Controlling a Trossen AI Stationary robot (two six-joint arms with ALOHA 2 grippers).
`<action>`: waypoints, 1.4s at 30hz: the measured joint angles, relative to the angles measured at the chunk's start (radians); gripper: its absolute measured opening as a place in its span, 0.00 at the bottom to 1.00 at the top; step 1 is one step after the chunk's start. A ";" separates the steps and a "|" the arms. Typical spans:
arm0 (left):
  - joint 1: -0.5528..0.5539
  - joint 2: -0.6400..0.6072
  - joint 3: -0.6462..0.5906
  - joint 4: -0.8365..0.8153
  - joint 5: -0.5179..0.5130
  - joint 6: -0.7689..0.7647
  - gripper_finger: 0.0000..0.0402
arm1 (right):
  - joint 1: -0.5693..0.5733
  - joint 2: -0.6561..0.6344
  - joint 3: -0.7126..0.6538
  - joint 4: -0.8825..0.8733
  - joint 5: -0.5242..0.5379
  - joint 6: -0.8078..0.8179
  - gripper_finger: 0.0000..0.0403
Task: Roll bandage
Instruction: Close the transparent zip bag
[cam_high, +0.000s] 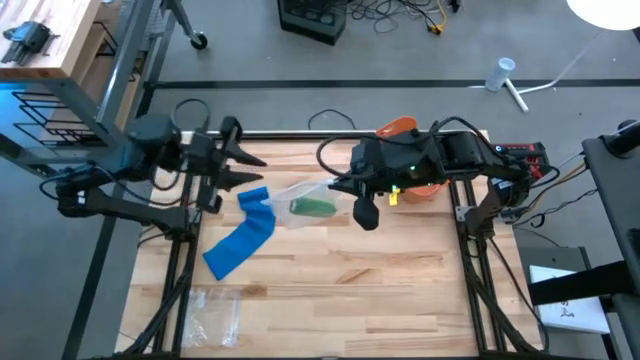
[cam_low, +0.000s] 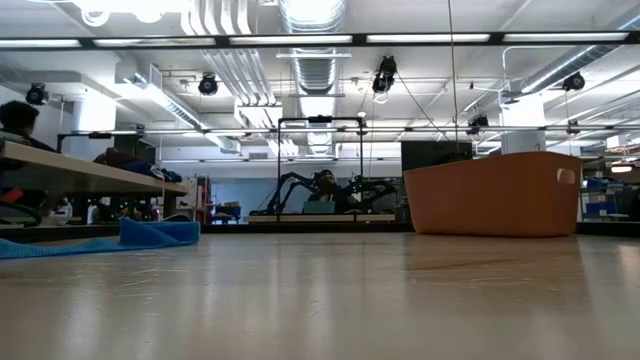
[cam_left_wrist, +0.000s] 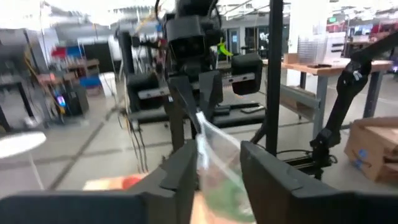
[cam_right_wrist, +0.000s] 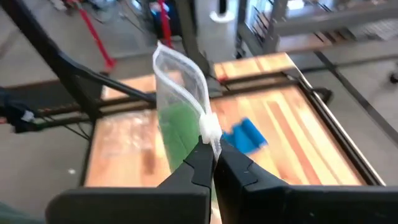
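Right gripper (cam_right_wrist: 210, 149) above bench centre, jaws pressed together, pinching edge of clear bag (cam_high: 300, 198) with green roll (cam_high: 313, 207) inside. Left gripper (cam_left_wrist: 214, 163) at bag's other end, jaws parted, nothing between them. Blue bandage (cam_high: 243, 241) flat, unrolled, left of centre. Orange bin (cam_low: 490, 193) at far edge.

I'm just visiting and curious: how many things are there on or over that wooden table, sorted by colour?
Blue: 1, the bandage
Green: 1, the roll inside the held clear bag
Orange: 1, the bin
Clear: 2, the held bag and the plastic wrapper
Total: 5
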 joint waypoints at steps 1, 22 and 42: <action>0.000 0.016 0.000 0.000 0.000 -0.022 0.32 | 0.000 0.001 0.000 -0.020 0.009 0.001 0.00; -0.002 0.366 -0.001 0.151 0.000 -0.047 0.63 | -0.031 0.052 -0.017 -0.170 -0.009 0.144 0.00; -0.002 0.449 -0.001 0.197 -0.025 -0.103 0.02 | -0.053 0.034 -0.017 -0.208 -0.076 -0.097 0.07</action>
